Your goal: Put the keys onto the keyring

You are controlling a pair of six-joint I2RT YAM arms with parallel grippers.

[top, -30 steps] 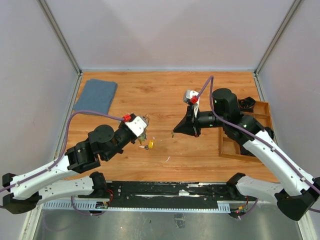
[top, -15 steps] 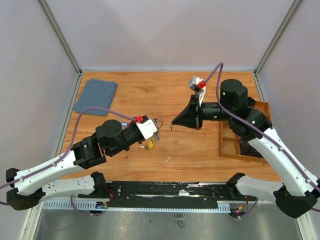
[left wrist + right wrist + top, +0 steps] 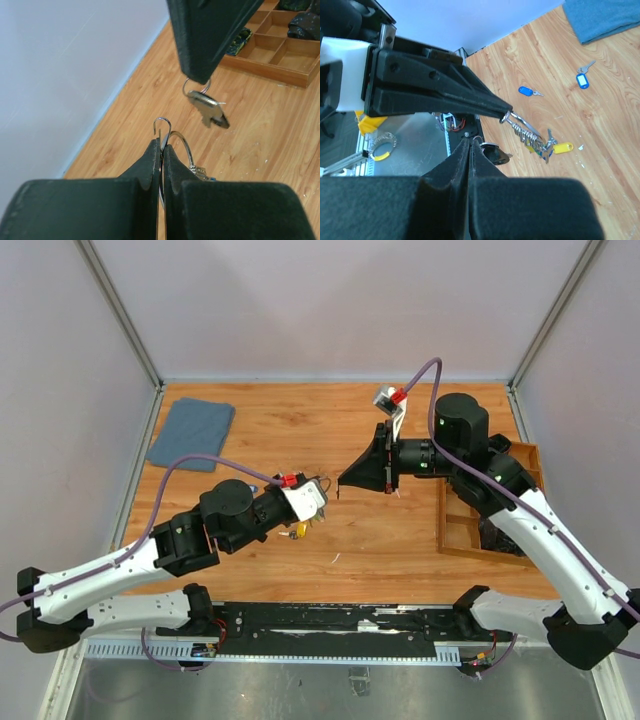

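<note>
Wood-grain tabletop, white walls, compartmented wooden tray on right side.

Step, as I read it: threading.
- left gripper clamped on keyring. Thin silver wire, held off table, open hooked end poking past fingertips.
- bunch of keys hangs from it, yellow plastic tag on table behind them.
- right gripper pinched on small ring carrying flat silver key. Near hook, apart from it.

Next move likely needs small ring fed over hook tip. Fine alignment, thin wire.

Two blue-tagged keys loose on table.
</note>
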